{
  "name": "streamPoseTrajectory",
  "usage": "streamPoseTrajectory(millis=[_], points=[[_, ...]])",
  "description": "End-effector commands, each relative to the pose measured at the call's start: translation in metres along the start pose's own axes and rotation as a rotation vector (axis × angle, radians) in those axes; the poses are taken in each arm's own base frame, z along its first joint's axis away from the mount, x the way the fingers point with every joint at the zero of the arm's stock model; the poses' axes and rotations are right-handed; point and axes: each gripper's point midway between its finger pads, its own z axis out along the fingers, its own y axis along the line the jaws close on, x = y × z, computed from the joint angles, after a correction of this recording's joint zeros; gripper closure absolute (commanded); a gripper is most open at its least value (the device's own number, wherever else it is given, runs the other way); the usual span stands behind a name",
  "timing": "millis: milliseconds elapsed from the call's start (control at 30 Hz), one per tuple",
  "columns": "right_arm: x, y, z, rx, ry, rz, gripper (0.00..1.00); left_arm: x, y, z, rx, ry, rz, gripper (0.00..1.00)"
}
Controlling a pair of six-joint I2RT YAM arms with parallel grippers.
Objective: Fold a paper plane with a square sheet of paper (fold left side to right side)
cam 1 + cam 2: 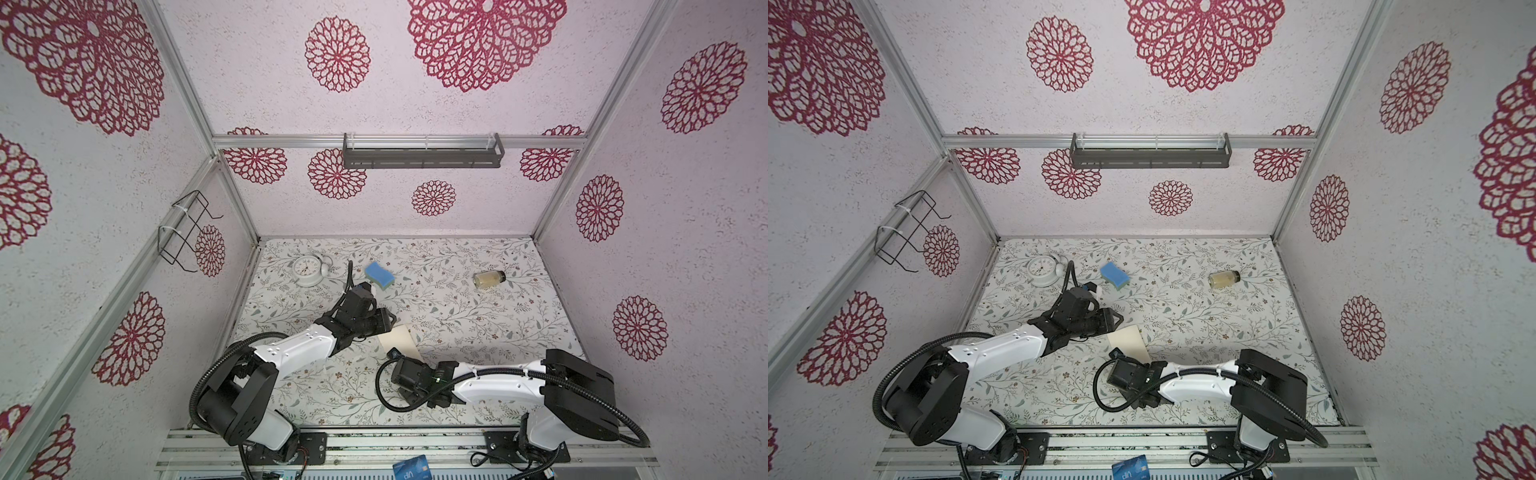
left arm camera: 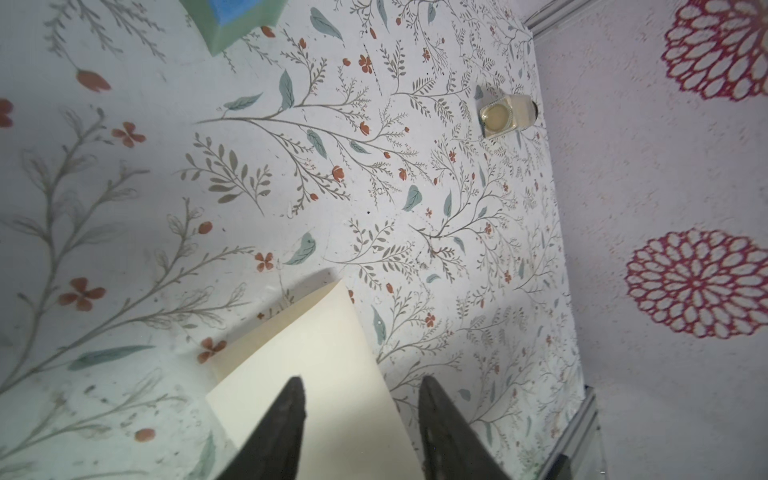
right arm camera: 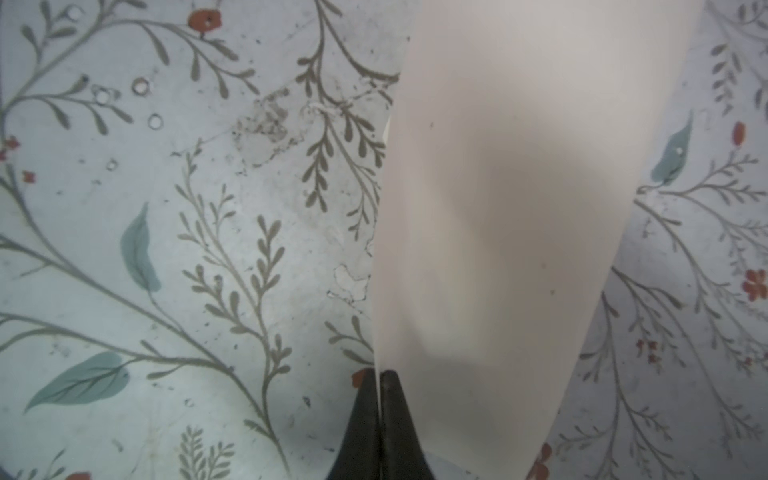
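The square sheet of paper (image 1: 401, 343) (image 1: 1129, 343) lies cream and curled on the floral table between the two arms, one side lifted and bent over. My right gripper (image 3: 380, 374) is shut on the paper's (image 3: 498, 208) near edge, which runs up thin between its fingertips. In both top views its fingers are hidden under the wrist (image 1: 415, 374). My left gripper (image 2: 361, 382) (image 1: 388, 322) hovers at the sheet's (image 2: 316, 365) far left corner, jaws apart, one finger (image 2: 291, 415) over the paper and the other past its edge. A paper plane is out of view.
A blue sponge (image 1: 380, 276) (image 2: 232, 20) lies just behind the left gripper. A white alarm clock (image 1: 307, 270) stands at the back left, and a small jar (image 1: 490, 279) (image 2: 505, 116) lies on its side at the back right. Patterned walls enclose three sides.
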Motion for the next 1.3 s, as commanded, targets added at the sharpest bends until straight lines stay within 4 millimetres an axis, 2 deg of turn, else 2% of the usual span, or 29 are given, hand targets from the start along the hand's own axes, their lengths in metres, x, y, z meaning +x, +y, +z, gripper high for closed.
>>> streamPoseTrajectory(millis=[0,67,133,267,533,633,833,1067,1167,1267], points=[[-0.019,0.018,-0.013,-0.091,-0.044,0.042,1.0,0.007,-0.011,0.012,0.037,0.028,-0.003,0.74],[-0.02,0.022,-0.012,-0.106,-0.042,0.044,1.0,0.016,-0.012,0.02,0.032,0.054,-0.002,0.84],[-0.021,0.024,-0.013,-0.119,-0.042,0.048,1.0,0.023,-0.011,0.028,0.024,0.075,0.001,0.88],[-0.025,0.028,-0.015,-0.148,-0.048,0.06,1.0,0.036,-0.004,0.042,0.007,0.115,-0.004,0.92],[-0.035,0.027,-0.019,-0.216,-0.067,0.11,1.0,0.051,0.018,0.057,-0.063,0.177,0.002,1.0],[-0.04,0.025,-0.021,-0.243,-0.08,0.132,0.99,0.058,0.025,0.061,-0.084,0.198,0.004,1.0],[-0.044,0.016,-0.022,-0.256,-0.088,0.159,0.86,0.065,0.035,0.067,-0.111,0.227,0.011,1.0],[-0.046,0.01,-0.023,-0.256,-0.094,0.166,0.83,0.071,0.041,0.071,-0.123,0.249,0.02,1.0],[-0.048,0.009,-0.026,-0.26,-0.103,0.169,0.73,0.072,0.042,0.072,-0.127,0.254,0.024,1.0],[-0.049,0.005,-0.027,-0.257,-0.11,0.176,0.73,0.073,0.043,0.073,-0.13,0.258,0.033,1.0]])
